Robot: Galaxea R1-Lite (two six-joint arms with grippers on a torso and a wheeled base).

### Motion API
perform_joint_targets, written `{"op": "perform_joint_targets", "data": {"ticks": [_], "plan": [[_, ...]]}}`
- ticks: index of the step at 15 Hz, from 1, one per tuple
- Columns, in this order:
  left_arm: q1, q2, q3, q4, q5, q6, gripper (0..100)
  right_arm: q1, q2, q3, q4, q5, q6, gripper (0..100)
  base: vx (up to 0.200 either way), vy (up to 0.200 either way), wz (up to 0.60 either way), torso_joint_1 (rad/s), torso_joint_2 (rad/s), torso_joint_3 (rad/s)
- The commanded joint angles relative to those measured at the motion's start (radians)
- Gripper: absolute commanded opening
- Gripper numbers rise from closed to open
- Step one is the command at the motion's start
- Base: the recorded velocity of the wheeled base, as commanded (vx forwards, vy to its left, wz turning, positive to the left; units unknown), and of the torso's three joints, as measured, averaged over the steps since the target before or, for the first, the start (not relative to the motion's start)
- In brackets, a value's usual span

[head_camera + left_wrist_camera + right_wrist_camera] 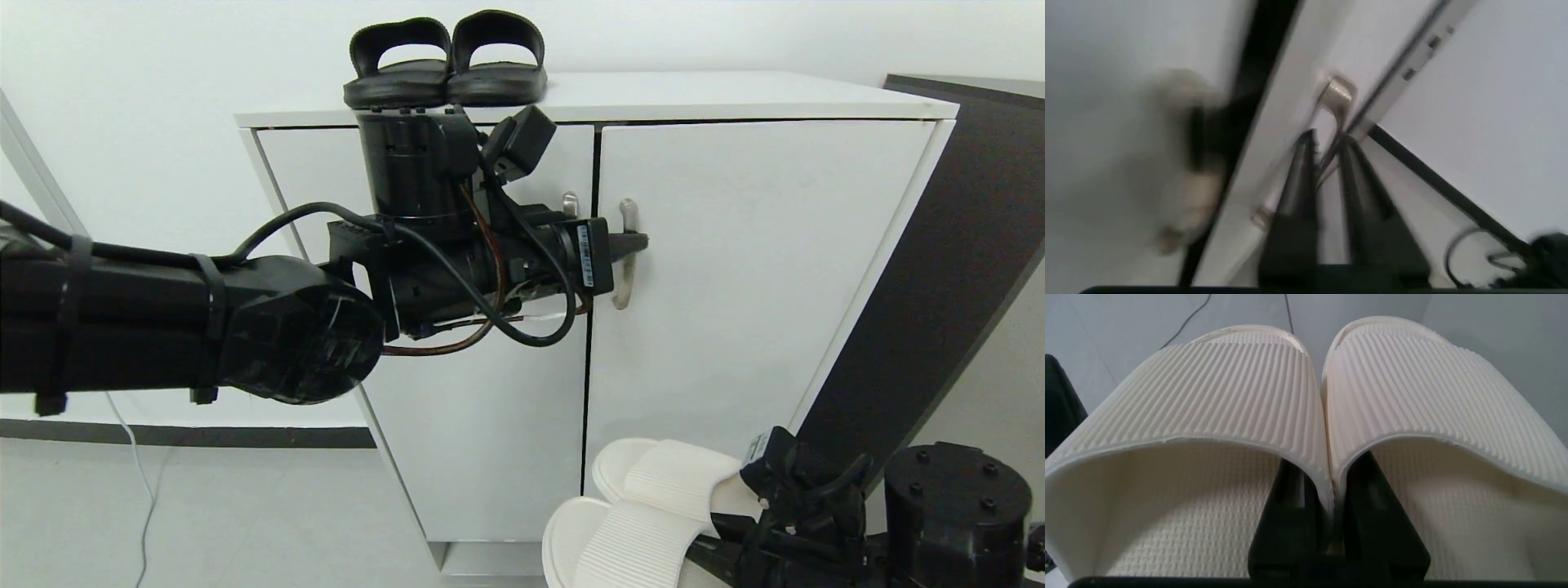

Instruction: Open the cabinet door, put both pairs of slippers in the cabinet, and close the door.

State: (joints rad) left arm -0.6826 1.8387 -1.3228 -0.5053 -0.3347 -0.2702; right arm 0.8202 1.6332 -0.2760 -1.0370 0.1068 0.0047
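Note:
A white two-door cabinet [735,245] stands in front of me with both doors looking closed. A pair of black slippers [445,61] rests on its top, toward the left. My left gripper [637,242] is at the right door's metal handle [624,278]. In the left wrist view its fingers [1305,171] sit closed around the handle bar [1337,91]. Low at the right, my right gripper [1327,498] is shut on the touching inner straps of a pair of white ribbed slippers [645,514], held in the air before the cabinet's lower right door.
The left door's handle [570,200] is partly hidden behind my left wrist. A dark panel [914,310] runs along the cabinet's right side. A thin cable [143,506] trails over the pale floor at the left, by the wall.

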Motion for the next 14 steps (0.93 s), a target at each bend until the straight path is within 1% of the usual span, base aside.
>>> {"op": "perform_joint_targets", "data": {"ticks": [1, 4, 6, 9, 10, 14], "plan": [[0.001, -0.009, 0.004, -0.004, -0.001, -0.004, 0, 0.000, 0.000, 0.006, -0.003, 0.005, 0.001, 0, 0.000, 0.000, 0.00, 0.000, 0.00, 0.000], [-0.015, -0.024, 0.025, -0.005, 0.000, -0.003, 0, 0.004, -0.006, 0.011, -0.003, 0.016, 0.001, 0, 0.000, 0.000, 0.00, 0.000, 0.00, 0.000], [-0.017, -0.039, 0.050, -0.010, -0.003, -0.003, 0, 0.004, -0.009, 0.024, -0.003, 0.067, 0.001, 0, 0.000, 0.000, 0.00, 0.000, 0.00, 0.000], [-0.035, -0.082, 0.100, -0.010, -0.006, -0.003, 0, 0.005, -0.006, 0.050, -0.052, 0.106, 0.001, 0, 0.000, 0.000, 0.00, 0.000, 0.00, 0.000], [-0.051, -0.104, 0.123, -0.013, -0.006, -0.001, 0, 0.005, -0.007, 0.063, -0.075, 0.120, 0.000, 0, 0.000, 0.000, 0.00, 0.000, 0.00, 0.000], [-0.080, -0.150, 0.166, -0.013, -0.003, 0.000, 0, 0.011, -0.007, 0.080, -0.097, 0.125, 0.000, 0, 0.000, 0.000, 0.00, 0.000, 0.00, 0.000]]}}
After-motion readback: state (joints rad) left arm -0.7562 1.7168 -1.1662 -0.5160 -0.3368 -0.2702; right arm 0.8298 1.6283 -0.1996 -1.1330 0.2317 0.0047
